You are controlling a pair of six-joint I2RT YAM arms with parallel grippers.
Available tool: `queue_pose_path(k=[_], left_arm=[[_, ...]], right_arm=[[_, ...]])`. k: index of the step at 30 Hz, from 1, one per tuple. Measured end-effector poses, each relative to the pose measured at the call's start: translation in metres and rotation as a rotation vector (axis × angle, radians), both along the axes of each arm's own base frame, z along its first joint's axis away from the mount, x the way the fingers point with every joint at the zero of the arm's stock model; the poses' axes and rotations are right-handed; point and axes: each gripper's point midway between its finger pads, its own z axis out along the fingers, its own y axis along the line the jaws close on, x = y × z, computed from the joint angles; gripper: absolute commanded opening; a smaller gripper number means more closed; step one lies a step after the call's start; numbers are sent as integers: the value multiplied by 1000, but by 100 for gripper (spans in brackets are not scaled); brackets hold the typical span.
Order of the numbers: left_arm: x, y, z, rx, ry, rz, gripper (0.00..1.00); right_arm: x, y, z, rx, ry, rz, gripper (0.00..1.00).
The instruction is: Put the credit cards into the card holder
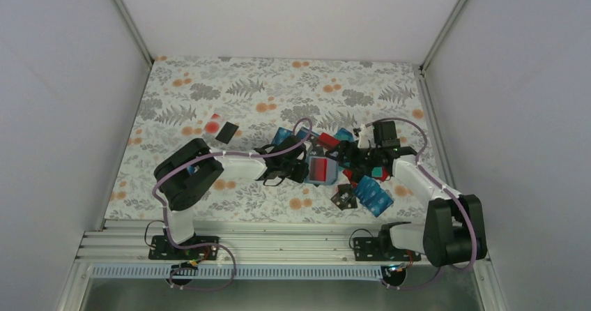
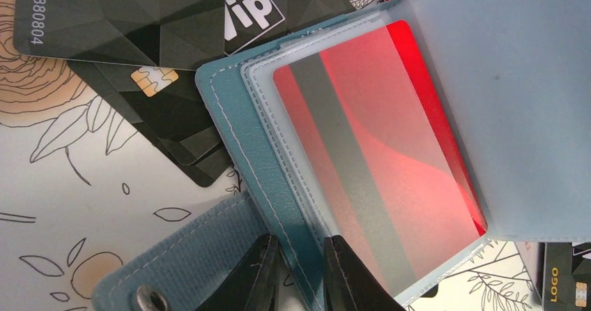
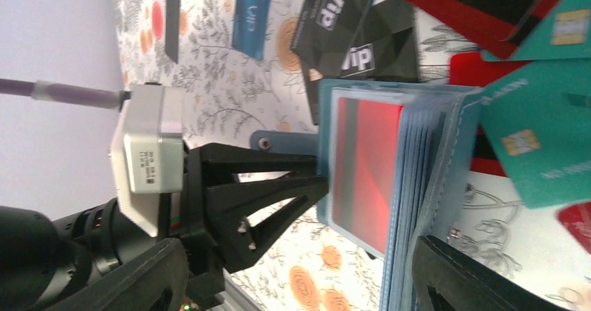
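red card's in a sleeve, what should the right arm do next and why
Probably move the open right gripper to the teal card beside the card holder and grasp it. The red card already sits in a clear sleeve, the left gripper pinches the holder's cover, and other cards lie loose nearby.

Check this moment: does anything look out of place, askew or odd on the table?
A black card and a red-and-white card lie alone, up and left of the other cards, away from the card holder. Those overlap at all angles around it. No damage shows.
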Motion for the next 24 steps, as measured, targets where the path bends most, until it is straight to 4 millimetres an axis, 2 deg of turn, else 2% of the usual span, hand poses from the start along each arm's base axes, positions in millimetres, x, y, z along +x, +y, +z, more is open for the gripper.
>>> queue_pose_path(k=[8,13,17,19,24], left_arm=[[-1,-1,0,-7,3,-3,17],[-4,-3,0,-16,6,-7,17],[-10,5,3,-19,11,1,17],[-13,11,8,-25,10,11,17],[-16,24,36,-61,-27,43,20]], right_arm=[[-2,25,2,56,-3,67,81],[-6,41,-12,57,57,96,81],[-6,51,-23,56,92,111,81],[-4,56,-27,56,103,118,81],[0,64,-38,45,124,135,80]])
